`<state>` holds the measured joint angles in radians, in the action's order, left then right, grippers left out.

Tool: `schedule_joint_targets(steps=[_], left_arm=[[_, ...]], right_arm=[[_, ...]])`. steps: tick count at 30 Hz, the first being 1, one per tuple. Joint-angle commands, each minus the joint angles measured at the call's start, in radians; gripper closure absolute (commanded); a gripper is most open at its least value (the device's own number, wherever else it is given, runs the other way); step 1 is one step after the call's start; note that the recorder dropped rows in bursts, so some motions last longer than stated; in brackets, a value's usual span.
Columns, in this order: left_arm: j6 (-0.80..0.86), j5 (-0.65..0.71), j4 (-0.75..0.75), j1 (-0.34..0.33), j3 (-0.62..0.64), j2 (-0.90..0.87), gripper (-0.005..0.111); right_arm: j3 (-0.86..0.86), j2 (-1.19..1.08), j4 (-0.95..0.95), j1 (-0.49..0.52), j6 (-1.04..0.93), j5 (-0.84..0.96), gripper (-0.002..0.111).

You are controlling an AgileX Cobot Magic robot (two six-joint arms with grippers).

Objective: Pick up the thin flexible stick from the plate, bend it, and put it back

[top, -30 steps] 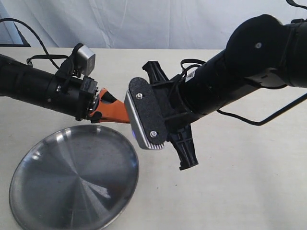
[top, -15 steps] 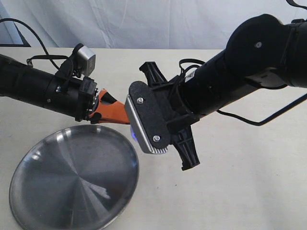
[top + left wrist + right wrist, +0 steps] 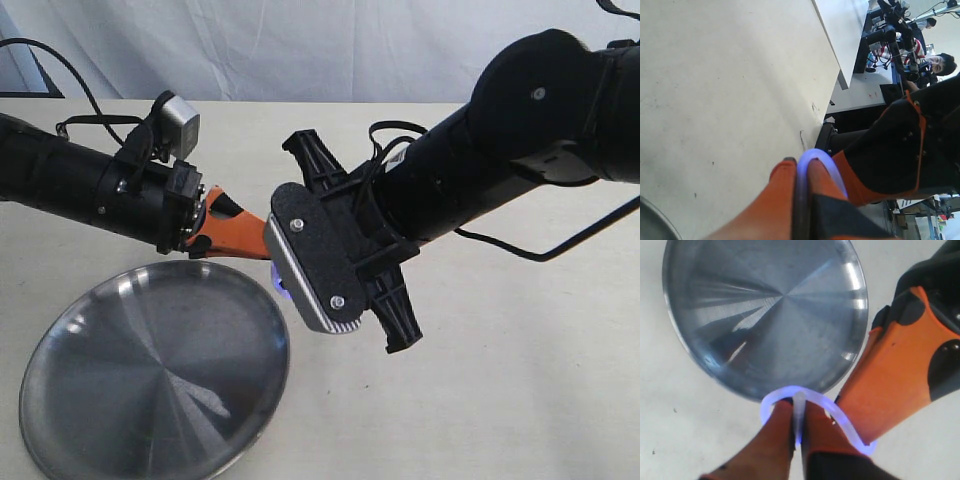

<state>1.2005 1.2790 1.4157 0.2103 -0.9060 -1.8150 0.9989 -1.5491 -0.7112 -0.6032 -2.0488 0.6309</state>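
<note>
One thin flexible stick (image 3: 832, 409), glowing pale blue-violet, is up off the plate and bowed into a tight arch in the air near the rim, an end caught in each of two grippers. The right gripper (image 3: 797, 407) has its orange fingers pressed together on one end, and the left gripper (image 3: 801, 167) pinches the other end the same way. There is one plate (image 3: 150, 380), a shiny steel dish lying bare on the pale table (image 3: 500, 400) below the left arm. From the exterior view the right arm's wrist camera (image 3: 312, 268) blocks where the grippers meet, so only a violet glint shows at its lower edge. A black cable (image 3: 560, 240) loops under the right arm
</note>
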Motion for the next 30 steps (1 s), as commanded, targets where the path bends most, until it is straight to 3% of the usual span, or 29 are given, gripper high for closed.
schedule_joint_targets(steps=[1,14,22,30], left_arm=[[-0.005,-0.058,0.077,0.002,-0.003,0.001,0.107],[0.009,-0.058,0.079,0.002,-0.003,0.001,0.107],[0.011,-0.058,0.083,0.002,-0.003,0.001,0.107],[0.011,-0.058,0.074,0.002,-0.003,0.001,0.107]], right_arm=[[0.001,0.009,-0.057,-0.014,-0.020,0.051,0.109],[0.001,0.009,-0.085,-0.014,0.013,0.046,0.109],[0.001,0.009,-0.051,-0.014,0.302,0.031,0.109],[0.001,0.009,0.178,-0.013,0.795,-0.018,0.109]])
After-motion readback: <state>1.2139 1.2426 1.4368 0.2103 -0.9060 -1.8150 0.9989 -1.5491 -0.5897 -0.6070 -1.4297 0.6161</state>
